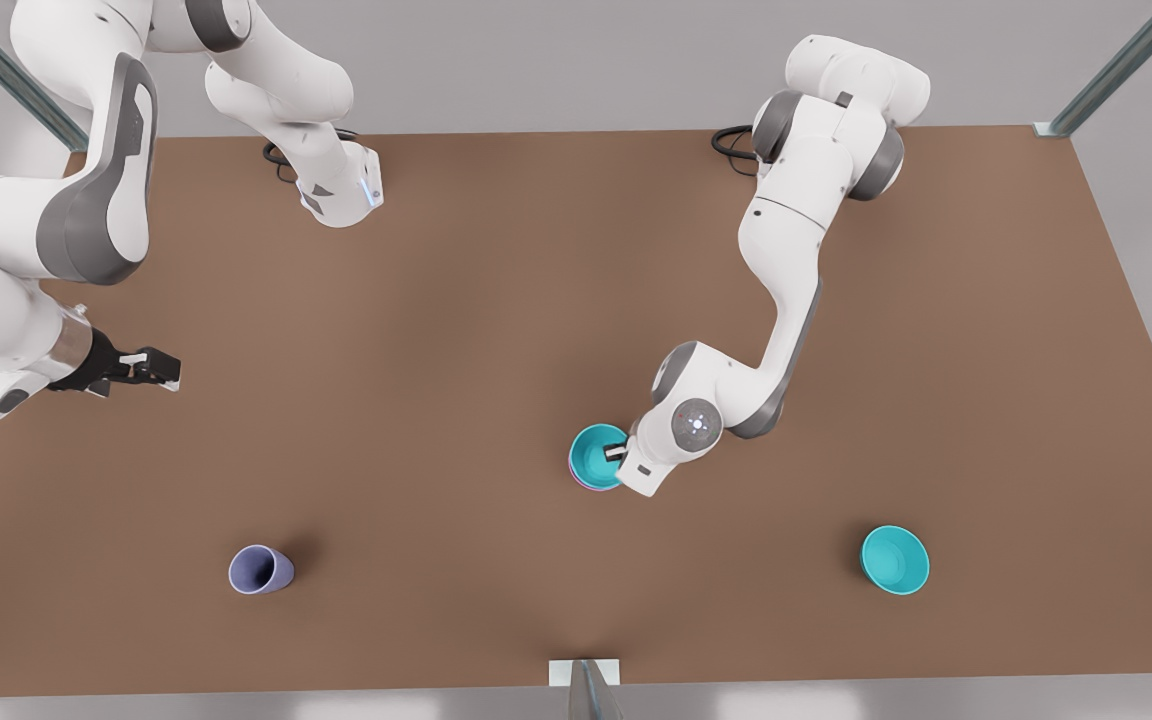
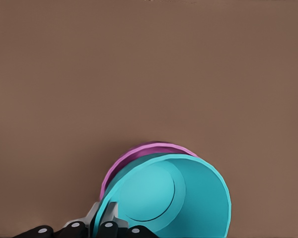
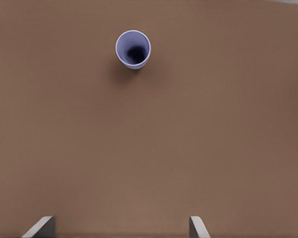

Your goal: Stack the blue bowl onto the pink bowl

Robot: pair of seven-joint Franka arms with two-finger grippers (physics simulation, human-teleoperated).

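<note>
— Where is the smooth round teal plastic bowl point(image 2: 169, 198) sitting?
— Nested in the round pink plastic bowl point(image 2: 139, 153), mid-table; the left gripper point(image 1: 619, 450) is pinching its rim.
— The right gripper point(image 1: 158, 367)?
— Waiting spread wide, facing the lavender cup point(image 3: 133, 48).

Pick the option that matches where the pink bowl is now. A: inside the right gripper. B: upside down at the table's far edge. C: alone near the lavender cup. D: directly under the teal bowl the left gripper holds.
D: the pink bowl peeks out beneath the blue bowl, whose rim the left gripper pinches.
</note>
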